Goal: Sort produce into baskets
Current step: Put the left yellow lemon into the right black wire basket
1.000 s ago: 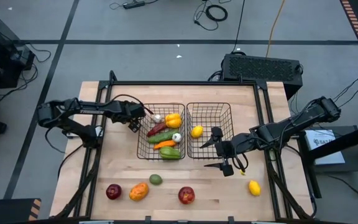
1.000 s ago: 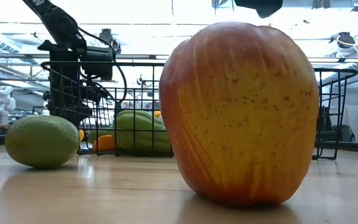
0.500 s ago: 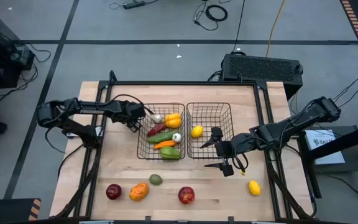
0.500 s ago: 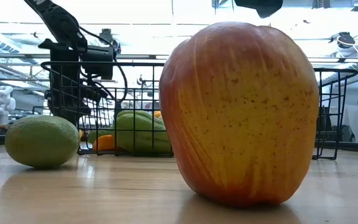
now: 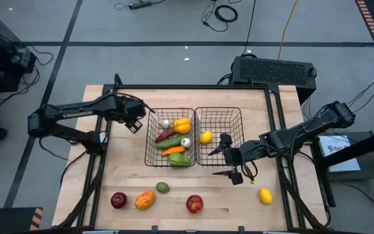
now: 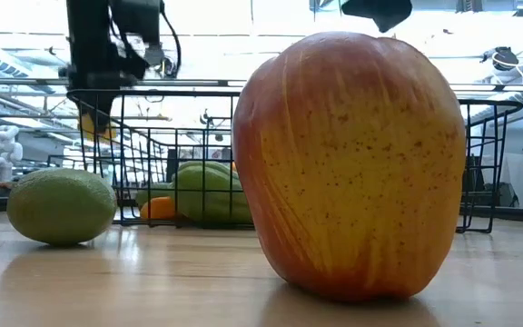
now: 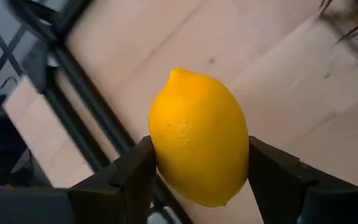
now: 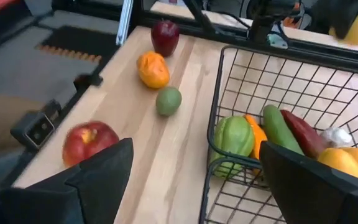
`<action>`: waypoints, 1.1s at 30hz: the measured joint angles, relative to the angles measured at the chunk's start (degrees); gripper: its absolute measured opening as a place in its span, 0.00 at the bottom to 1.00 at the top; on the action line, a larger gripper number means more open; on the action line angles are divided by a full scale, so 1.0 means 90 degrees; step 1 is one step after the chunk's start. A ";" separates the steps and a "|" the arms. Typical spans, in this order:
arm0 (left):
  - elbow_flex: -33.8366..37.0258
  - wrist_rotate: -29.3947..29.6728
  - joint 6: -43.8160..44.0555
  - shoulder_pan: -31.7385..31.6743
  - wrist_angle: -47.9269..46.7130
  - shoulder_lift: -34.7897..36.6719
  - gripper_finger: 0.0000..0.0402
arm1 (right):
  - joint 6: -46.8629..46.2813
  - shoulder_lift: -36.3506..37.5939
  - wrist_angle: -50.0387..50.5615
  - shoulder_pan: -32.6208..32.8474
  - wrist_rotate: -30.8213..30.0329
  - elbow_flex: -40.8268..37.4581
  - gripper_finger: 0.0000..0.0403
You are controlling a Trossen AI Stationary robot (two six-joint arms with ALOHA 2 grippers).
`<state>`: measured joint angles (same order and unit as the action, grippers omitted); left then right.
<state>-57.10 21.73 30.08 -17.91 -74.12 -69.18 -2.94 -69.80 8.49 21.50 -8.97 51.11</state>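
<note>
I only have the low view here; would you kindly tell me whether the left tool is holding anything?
Observer: Yes, the left tool is clamped on a lemon.
Operator: Thank you. Is it over a basket?
Observer: No, it is just outside the left basket, on its outer side.
Operator: And the right tool?
Observer: The right tool is open and empty, at the near corner of the right basket.

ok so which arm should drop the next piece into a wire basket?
Left. The left gripper is shut on a yellow lemon, lifted beside the vegetable-filled black wire basket. The right gripper hangs open and empty by the other black wire basket, so it would need a pick first.
</note>
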 joint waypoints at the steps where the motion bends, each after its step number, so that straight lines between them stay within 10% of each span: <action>1: -0.0194 0.0041 0.0093 0.0044 -0.0272 0.0098 0.56 | 0.0088 -0.0031 0.0028 -0.0002 -0.0006 -0.0002 0.84; 8: -0.1062 -0.0205 0.0180 0.0427 -0.0919 0.0638 0.56 | 0.0544 -0.0126 -0.0145 -0.0017 -0.0302 -0.0002 0.84; 23: -0.1217 -0.3420 -0.2178 0.1784 0.3142 0.0595 0.56 | 0.5455 -0.0807 -0.3062 -0.0090 -0.0529 0.0005 0.84; 33: -0.1217 -0.3980 -0.2756 0.2177 0.4221 -0.0061 0.56 | 0.6532 -0.2107 -0.4394 -0.0703 -0.0486 0.0652 0.86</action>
<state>-68.05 -14.09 5.27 1.67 -36.13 -69.73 55.85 -88.76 -31.06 15.17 -13.35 56.98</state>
